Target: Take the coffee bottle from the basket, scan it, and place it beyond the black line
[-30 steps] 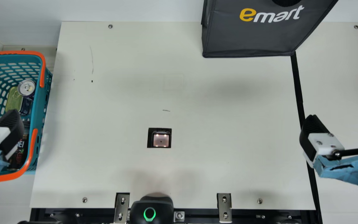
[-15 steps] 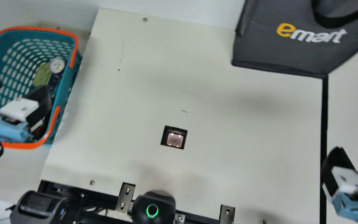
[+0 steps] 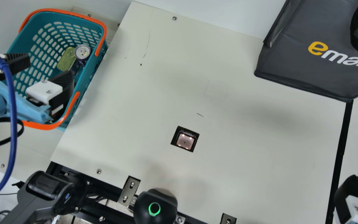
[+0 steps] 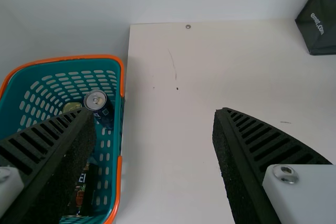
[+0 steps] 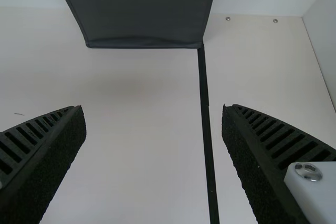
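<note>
grey bag (image 3: 303, 71): upright | dark can (image 3: 82, 51): silver top up, beside green tin (image 3: 66, 59)

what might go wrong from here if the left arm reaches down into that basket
The dark labelled item, possibly the coffee bottle, lies near the basket's side wall, so the left tool might knock that wall or the orange handle. The drinks can stands beside the flat tin, so a brush there could tip it.
</note>
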Motion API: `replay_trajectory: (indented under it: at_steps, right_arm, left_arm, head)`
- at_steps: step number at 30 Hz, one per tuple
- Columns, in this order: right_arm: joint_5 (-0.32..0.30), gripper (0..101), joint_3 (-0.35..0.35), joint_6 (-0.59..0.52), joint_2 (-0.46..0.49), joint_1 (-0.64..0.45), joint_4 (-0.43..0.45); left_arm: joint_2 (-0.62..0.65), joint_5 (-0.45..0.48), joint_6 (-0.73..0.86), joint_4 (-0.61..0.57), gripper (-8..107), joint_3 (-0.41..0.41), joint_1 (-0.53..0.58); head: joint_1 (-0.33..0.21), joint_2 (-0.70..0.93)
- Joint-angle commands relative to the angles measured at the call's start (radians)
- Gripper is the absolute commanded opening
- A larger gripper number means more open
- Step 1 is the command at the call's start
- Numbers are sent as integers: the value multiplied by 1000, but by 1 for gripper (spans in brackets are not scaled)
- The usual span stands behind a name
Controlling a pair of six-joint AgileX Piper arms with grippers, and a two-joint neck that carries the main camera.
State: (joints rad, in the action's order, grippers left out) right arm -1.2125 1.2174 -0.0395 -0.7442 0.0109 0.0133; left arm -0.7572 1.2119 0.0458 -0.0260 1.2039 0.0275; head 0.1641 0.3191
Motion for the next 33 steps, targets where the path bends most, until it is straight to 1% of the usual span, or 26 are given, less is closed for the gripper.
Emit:
replay_trajectory:
  at_steps: [1,7,16,24,33]
  right_arm:
    - [0,91,0,0,0,0,0]
    - [0,91,0,0,0,0,0]
    - [0,91,0,0,0,0,0]
    - [1,91,0,0,0,0,0]
    - [1,91,0,0,0,0,0]
  left_arm:
    - [-1,-1,-2,2,90,0,2]
    - [-18,-16,-2,18,90,3,-15]
    - [-55,-31,-29,48,90,18,-86]
    - [-86,-43,-27,24,90,26,-210]
    - [-138,-88,72,-57,90,23,-404]
  head:
    - [-26,2]
    - [-26,2]
    - [-26,2]
    - [-26,2]
    - [-26,2]
